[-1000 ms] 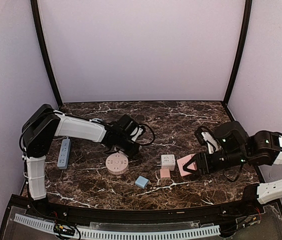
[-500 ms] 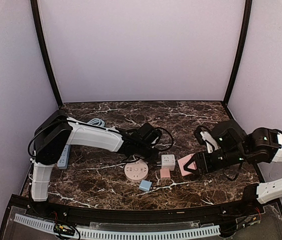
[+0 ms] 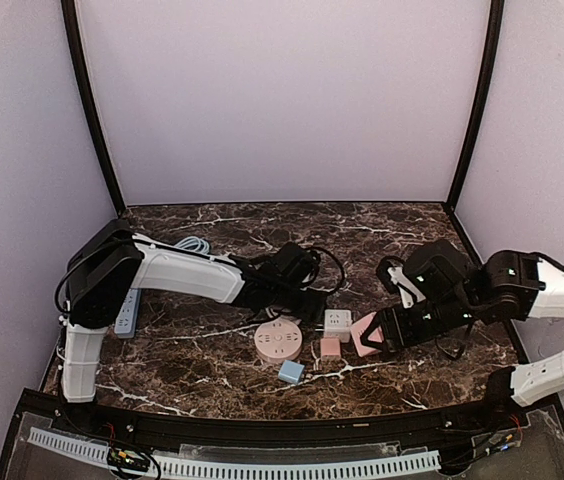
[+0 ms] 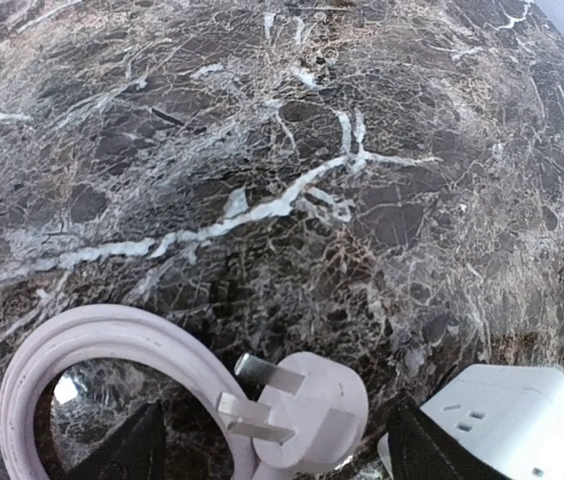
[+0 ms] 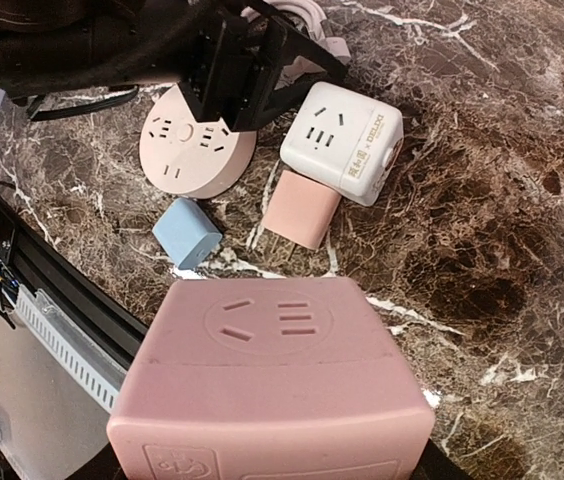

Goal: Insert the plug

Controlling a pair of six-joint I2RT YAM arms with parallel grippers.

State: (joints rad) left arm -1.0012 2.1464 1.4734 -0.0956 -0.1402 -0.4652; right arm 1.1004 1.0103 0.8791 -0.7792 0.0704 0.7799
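Observation:
The pale pink three-pin plug lies on the marble, pins pointing left, its cable looping beside it. My left gripper straddles it, open, with a gap between each finger and the plug. In the top view that gripper sits just behind the round pink socket. My right gripper is shut on a pink cube socket, held with its slotted face toward the camera; the cube hides its fingertips.
A white cube socket stands right of the plug. In front of it lie a small pink adapter and a blue adapter. A blue power strip lies at the far left beside the left arm's base.
My left arm swept right, and the round pink socket moved right with it. Its gripper then opened and released the plug. My right arm shifted slightly left with the pink cube.

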